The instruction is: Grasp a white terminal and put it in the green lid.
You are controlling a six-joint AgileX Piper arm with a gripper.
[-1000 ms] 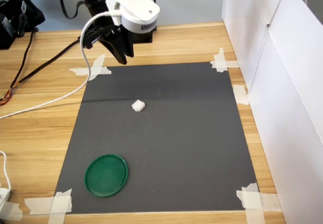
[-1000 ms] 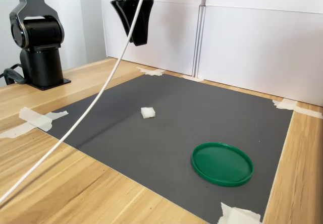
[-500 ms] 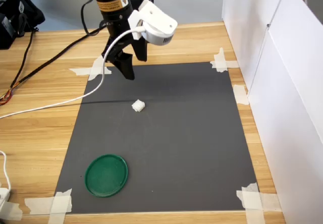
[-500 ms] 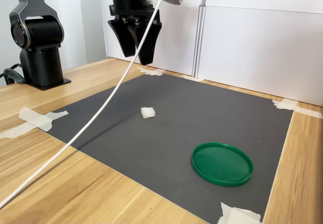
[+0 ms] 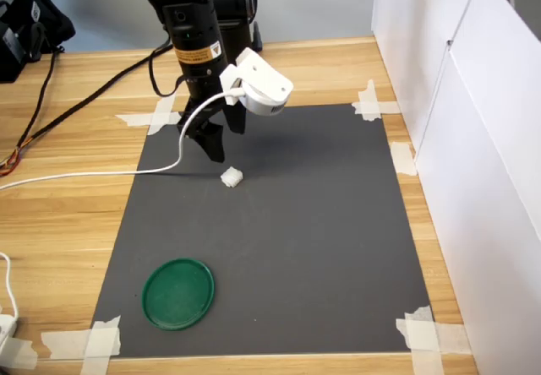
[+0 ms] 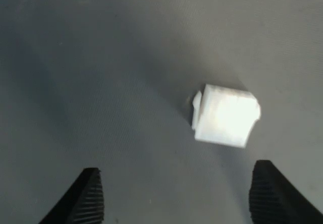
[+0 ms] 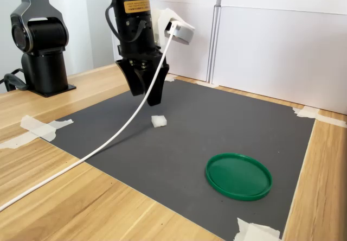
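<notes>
**Open hand above the terminal**

The hand (image 5: 215, 149) points straight down over the dark mat (image 5: 321, 240), its two black fingers (image 6: 90, 198) spread apart with nothing between them. In the wrist view both ridged fingertips frame the terminal (image 6: 224, 115), which lies on the mat beyond them and nearer one finger than the other; no finger touches it. In the first exterior view the fingertips hang just above and slightly to the first exterior view's left of the terminal (image 5: 231, 176). In the second exterior view the hand (image 7: 148, 93) sits just above and behind the terminal (image 7: 158, 121).

A white camera housing (image 5: 260, 85) is mounted on the wrist, and a white cable (image 5: 101, 169) runs from it down across the mat and over the wooden worktop (image 5: 68, 214) toward the first exterior view's left.

The lid (image 5: 177, 293) lies flat on the mat, well apart from the terminal, near the mat's front corner on the first exterior view's left. It holds nothing. In the second exterior view the lid (image 7: 238, 176) is toward the second exterior view's right.

White tape (image 5: 420, 331) fixes the mat's corners to the worktop. White panels (image 5: 473, 138) stand along the first exterior view's right.
</notes>
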